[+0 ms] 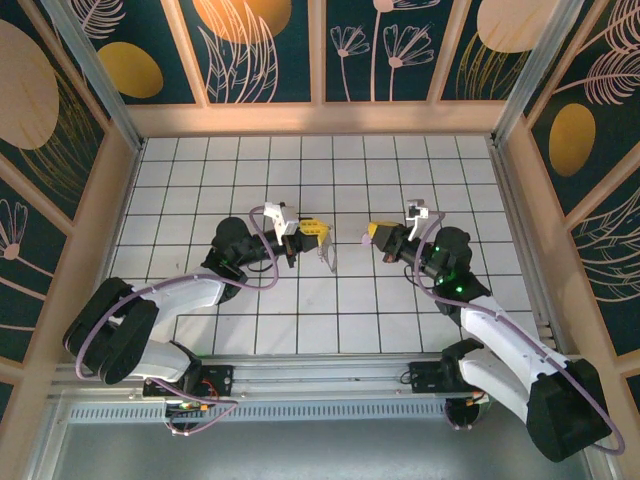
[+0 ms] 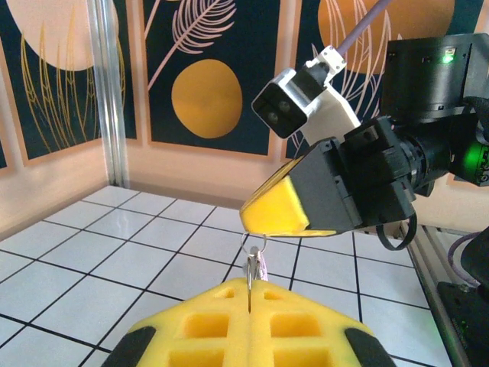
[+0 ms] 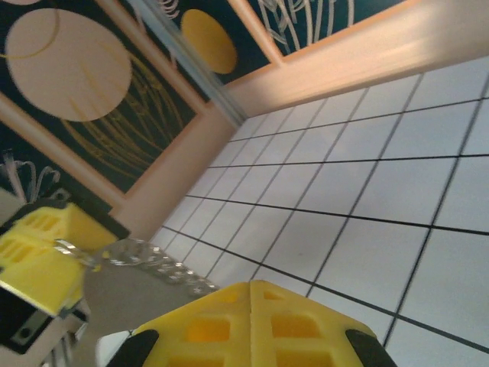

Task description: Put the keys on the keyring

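Note:
Both grippers hover above the middle of the floor, tips facing each other about a tile apart. My left gripper (image 1: 318, 236) (image 2: 250, 294) is shut on the keyring (image 2: 249, 275), a thin silver loop seen edge-on between its yellow fingers; the loop hangs at its tip (image 1: 326, 255). The key (image 2: 263, 267), with its lilac-pink head, hangs just below the right fingertips. A small wire ring rises from there to my right gripper (image 2: 263, 222) (image 1: 372, 234) (image 3: 250, 289), which is shut. The bumpy chain strip (image 3: 149, 262) hangs free from the left gripper's fingers (image 3: 34, 264).
White tiled floor (image 1: 300, 180) stretches all round the grippers. Wooden-framed patterned walls (image 1: 320, 115) close the back and both sides. A metal rail (image 1: 330, 365) with the arm bases runs along the near edge.

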